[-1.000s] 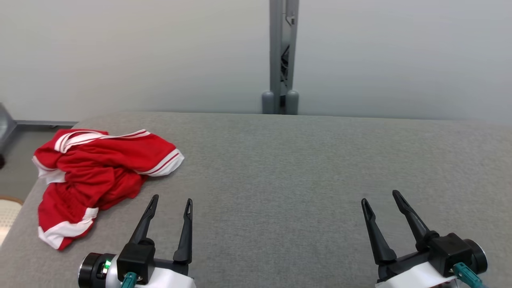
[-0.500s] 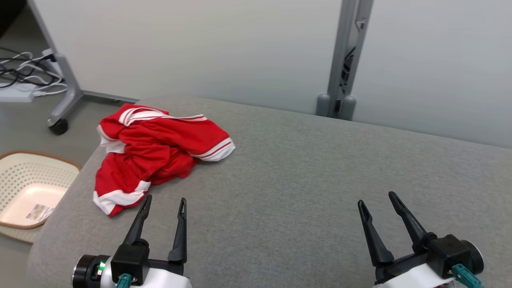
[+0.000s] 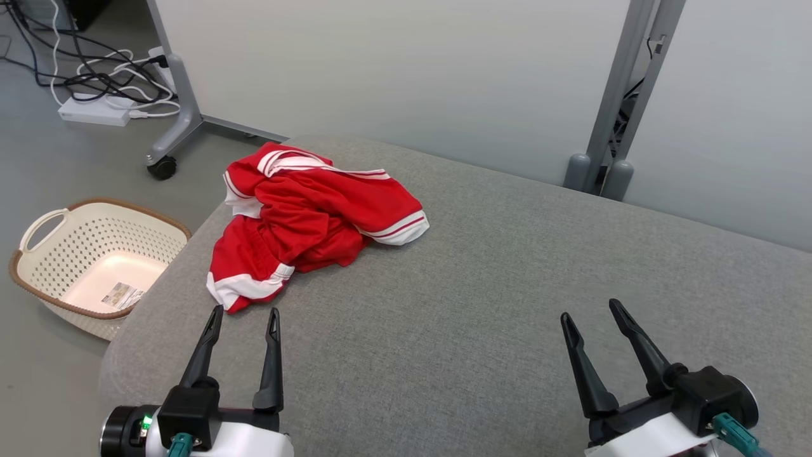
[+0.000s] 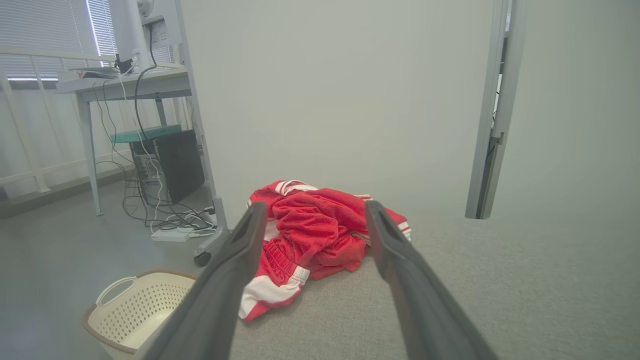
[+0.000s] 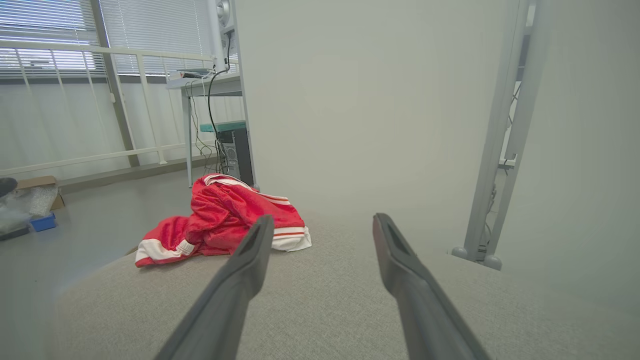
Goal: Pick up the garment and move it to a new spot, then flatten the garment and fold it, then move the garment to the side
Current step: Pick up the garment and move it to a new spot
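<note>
A crumpled red garment (image 3: 304,222) trimmed with white stripes is pictured heaped at the far left corner of a grey, fabric-covered tabletop (image 3: 507,285), with one white-banded hem spread toward the near side and close to the tabletop's left edge. The left gripper (image 3: 246,310) is held over the near left part of the tabletop. Its jaws are spread wide with nothing between them, and its tips are pointed at the garment, just short of the nearest hem in the head view; whether cloth is touched cannot be told. In the left wrist view the red heap is framed between the two long dark fingers (image 4: 225,280). The right gripper (image 3: 589,310) is held over the near right part of the tabletop, well apart from the garment. Its jaws are likewise opened wide and empty, above bare grey fabric. A cream perforated basket (image 3: 76,247) with a brown rim is seen on the floor beside the tabletop's left edge, a small printed slip lying in its bottom. Beyond the garment, a pale partition panel (image 3: 380,63) is carried on a grey foot with a black castor (image 3: 162,168), and a tangle of cables (image 3: 82,70) and a white power strip (image 3: 95,111) are spread over the floor behind it. A grey post (image 3: 609,108) is set against the panels at the tabletop's far edge.
</note>
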Robot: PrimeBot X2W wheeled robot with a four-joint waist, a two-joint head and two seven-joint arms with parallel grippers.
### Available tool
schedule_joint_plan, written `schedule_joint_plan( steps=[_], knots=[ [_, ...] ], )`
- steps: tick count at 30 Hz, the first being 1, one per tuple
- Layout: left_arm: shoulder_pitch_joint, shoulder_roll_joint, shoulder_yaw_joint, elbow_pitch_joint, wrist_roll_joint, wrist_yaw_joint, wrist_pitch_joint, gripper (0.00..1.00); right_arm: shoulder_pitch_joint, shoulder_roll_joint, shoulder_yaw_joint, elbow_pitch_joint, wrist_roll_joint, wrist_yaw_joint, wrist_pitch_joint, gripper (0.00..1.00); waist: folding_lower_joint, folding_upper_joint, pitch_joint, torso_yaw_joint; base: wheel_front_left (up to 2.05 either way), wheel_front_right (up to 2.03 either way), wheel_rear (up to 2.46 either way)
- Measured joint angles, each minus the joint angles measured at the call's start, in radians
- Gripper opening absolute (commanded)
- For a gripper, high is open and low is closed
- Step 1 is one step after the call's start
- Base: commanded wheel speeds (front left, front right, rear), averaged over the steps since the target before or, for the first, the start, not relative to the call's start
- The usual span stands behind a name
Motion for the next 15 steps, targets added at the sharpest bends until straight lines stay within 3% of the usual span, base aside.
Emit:
schedule_joint_plan(
  steps=[15],
  knots=[
    [0.006,-0.001,0.046,-0.016,-0.044,0.007,0.0,1.0,-0.003,0.0,0.043,0.013,0.019,0.0,0.0,1.0,0.0,0.0,0.004,-0.007,0.0,0.0,0.0]
  ],
)
